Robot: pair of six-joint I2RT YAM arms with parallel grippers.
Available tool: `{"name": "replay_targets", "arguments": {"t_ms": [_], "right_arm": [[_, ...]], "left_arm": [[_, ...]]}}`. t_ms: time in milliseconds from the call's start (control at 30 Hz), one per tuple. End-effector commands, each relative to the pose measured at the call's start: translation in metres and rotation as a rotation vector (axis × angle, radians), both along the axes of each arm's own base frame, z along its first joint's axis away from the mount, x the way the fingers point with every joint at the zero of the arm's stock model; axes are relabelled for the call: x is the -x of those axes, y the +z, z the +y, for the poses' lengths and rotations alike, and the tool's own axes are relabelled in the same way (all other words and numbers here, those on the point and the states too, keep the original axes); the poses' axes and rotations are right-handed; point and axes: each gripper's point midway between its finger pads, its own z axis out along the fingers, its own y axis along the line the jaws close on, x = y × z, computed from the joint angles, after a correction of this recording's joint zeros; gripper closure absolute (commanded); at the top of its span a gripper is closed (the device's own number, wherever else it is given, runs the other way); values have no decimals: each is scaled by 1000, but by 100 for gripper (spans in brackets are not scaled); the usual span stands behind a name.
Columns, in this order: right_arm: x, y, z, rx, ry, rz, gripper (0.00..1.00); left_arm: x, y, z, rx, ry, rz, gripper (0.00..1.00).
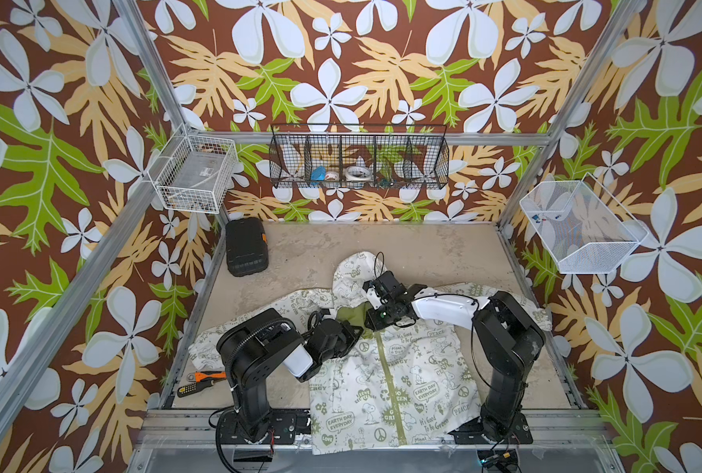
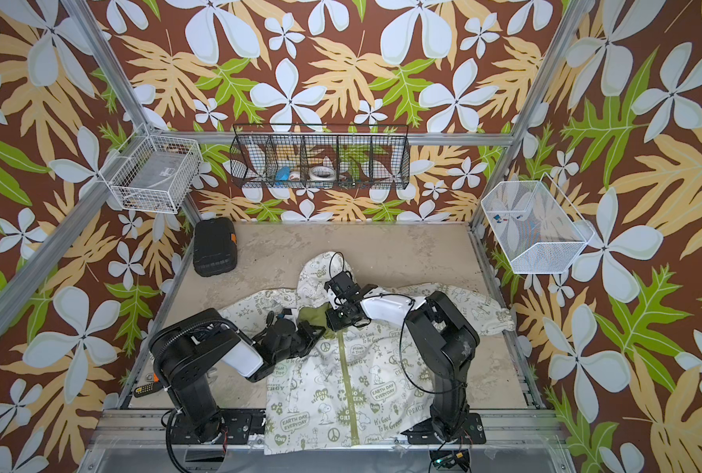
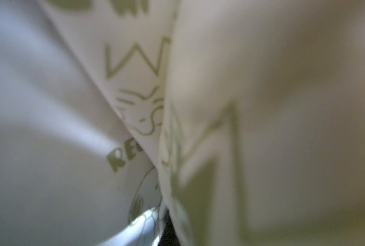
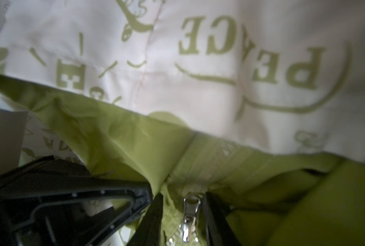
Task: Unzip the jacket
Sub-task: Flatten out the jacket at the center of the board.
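Leaf-and-flower wallpaper (image 1: 341,61) walls in a scuffed beige tabletop (image 1: 423,250). On it the jacket (image 1: 398,385) lies spread front-up, its hem over the near rail between the two arm bases and its hood (image 1: 351,272) on the far side of both grippers. Its olive zipper (image 1: 385,368) runs closed from the hem up to the right gripper (image 4: 182,197). In the right wrist view that gripper's jaws stand partly apart astride the silver slider (image 4: 190,207): one finger is close against it, the other leaves a sliver of gap, and no firm clamp shows. Green lining (image 4: 134,144) folds open just past those fingertips. The left gripper (image 1: 354,329) sits just beside the right one at the collar, closed tight with printed cloth gathered into it, and blurred folds fill its wrist view. Well apart from it, an orange-handled tool (image 1: 206,376) lies by the left arm's base and a black case (image 1: 246,247) stands in the far corner. On the back wall beyond both grippers hangs a black wire basket (image 1: 359,180) holding tape rolls (image 1: 356,173). A white wire basket (image 1: 196,174) and a white mesh basket (image 1: 578,245) hang on the side walls.
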Motion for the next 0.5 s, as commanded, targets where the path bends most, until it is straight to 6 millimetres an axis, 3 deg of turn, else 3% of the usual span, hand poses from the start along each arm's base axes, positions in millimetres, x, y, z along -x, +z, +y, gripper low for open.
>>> {"name": "replay_targets", "arguments": {"t_ms": [0,133,467], "right_arm": [[3,12,-4,29,14,-5,65],[0,14,-2,42,28,-7,65],[5,-16,-4,93,42,46,65]], "left_arm": [[10,-24,11,-87,1,72,100],[10,-25,11,-88,3,75,100],[10,-26,11,-93,2,77,100]]}}
